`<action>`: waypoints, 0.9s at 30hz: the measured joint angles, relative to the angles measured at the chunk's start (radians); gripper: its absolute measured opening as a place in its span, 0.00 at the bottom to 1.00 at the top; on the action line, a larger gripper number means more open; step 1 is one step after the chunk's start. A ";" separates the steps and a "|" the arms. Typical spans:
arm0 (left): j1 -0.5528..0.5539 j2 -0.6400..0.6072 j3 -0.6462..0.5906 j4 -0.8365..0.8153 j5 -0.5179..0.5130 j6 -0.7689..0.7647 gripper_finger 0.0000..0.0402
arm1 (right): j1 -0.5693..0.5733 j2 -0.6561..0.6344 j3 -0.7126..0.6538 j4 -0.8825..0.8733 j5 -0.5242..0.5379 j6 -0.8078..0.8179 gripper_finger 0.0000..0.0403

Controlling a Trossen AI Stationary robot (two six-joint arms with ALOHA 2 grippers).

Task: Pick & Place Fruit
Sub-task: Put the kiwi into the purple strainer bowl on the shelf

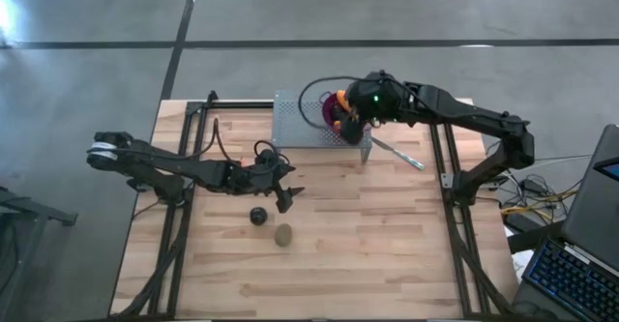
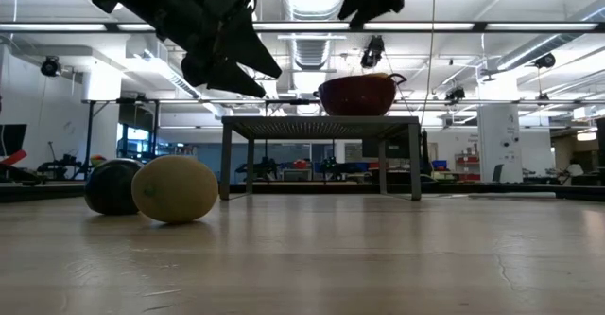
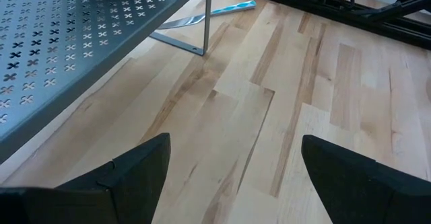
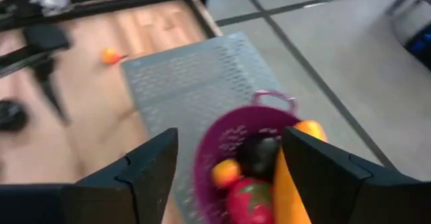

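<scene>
Right gripper [image 4: 222, 163] open, empty, above the purple bowl [image 4: 229, 140] of fruit — left gripper [image 1: 287, 198] open, empty, beside the black round [image 1: 258, 216].

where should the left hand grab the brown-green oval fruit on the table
Grip the brown-green oval fruit across its narrow middle, coming straight down from above. It lies on its side on the bare wood, and the black round fruit sits close on one side, so set the fingers on the sides away from it. The left hand is open, just above and beside.
</scene>
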 joint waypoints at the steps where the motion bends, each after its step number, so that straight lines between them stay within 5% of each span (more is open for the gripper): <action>1: 0.000 0.000 -0.002 0.000 0.000 0.000 0.85 | 0.020 0.000 0.007 -0.016 0.000 0.000 0.63; 27: -0.001 0.000 -0.014 0.001 0.014 -0.006 0.85 | 0.624 0.000 -0.079 -0.215 0.001 0.311 0.42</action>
